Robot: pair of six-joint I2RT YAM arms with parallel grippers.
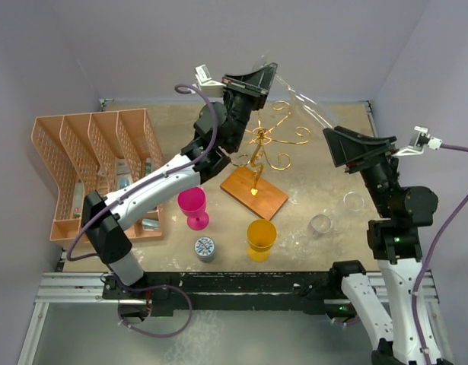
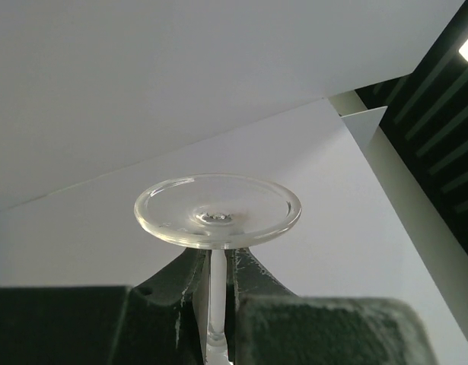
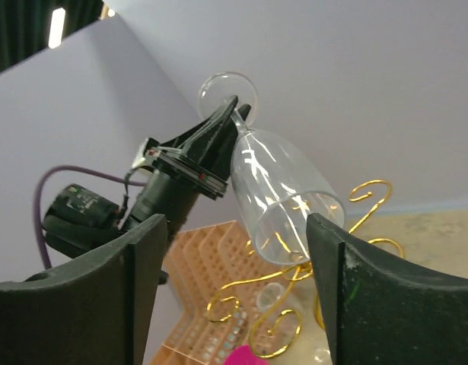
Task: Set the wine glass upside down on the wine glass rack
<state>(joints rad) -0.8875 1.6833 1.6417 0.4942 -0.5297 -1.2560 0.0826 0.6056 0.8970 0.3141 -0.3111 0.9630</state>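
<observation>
Wine glass (image 2: 217, 217) foot partly hidden bhd left tool (image 2: 217, 266).

Clear wine glass (image 3: 283, 190) aloft, tilted, foot up, mouth down; gold wire rack (image 1: 254, 186) upright beside.

Speckled tan table (image 1: 310, 190). On the left, an orange divided basket (image 1: 89, 171). At centre, the wine glass rack (image 1: 253, 192) on its wooden base. Nearer, from left to right: pink goblet (image 1: 192, 205), small blue-patterned jar (image 1: 205, 248), yellow cup (image 1: 261, 239). On the right, a clear glass (image 1: 319, 223) and a second clear glass (image 1: 354, 201), apart.
</observation>
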